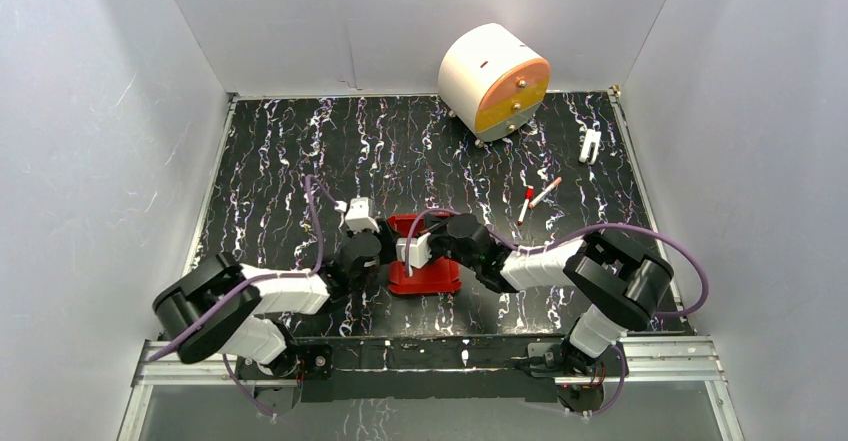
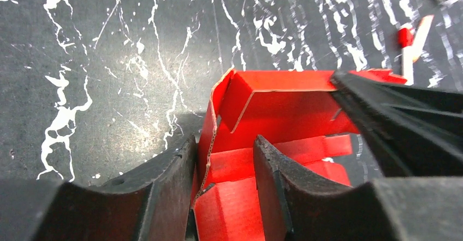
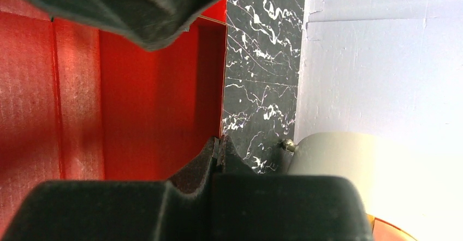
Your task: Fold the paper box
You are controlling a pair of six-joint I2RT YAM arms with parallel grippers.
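Note:
The red paper box [image 1: 428, 279] stands half formed with its walls up at the middle of the black marbled table, between both grippers. In the left wrist view the paper box [image 2: 284, 115] shows its open inside with folded bottom flaps. My left gripper [image 2: 224, 142] is open and straddles the box's left wall, one finger [image 2: 169, 192] outside against the card and the other inside. It also shows in the top view [image 1: 385, 258]. My right gripper [image 3: 219, 142] is shut on the edge of a box wall [image 3: 136, 104]. In the top view my right gripper [image 1: 432, 231] is at the box's far side.
A white-and-orange drum [image 1: 495, 81] stands at the back right and also shows in the right wrist view [image 3: 338, 159]. Two red-capped white pens [image 1: 535, 199] lie right of the box. A small white clip [image 1: 590, 145] lies at the far right. Grey walls enclose the table.

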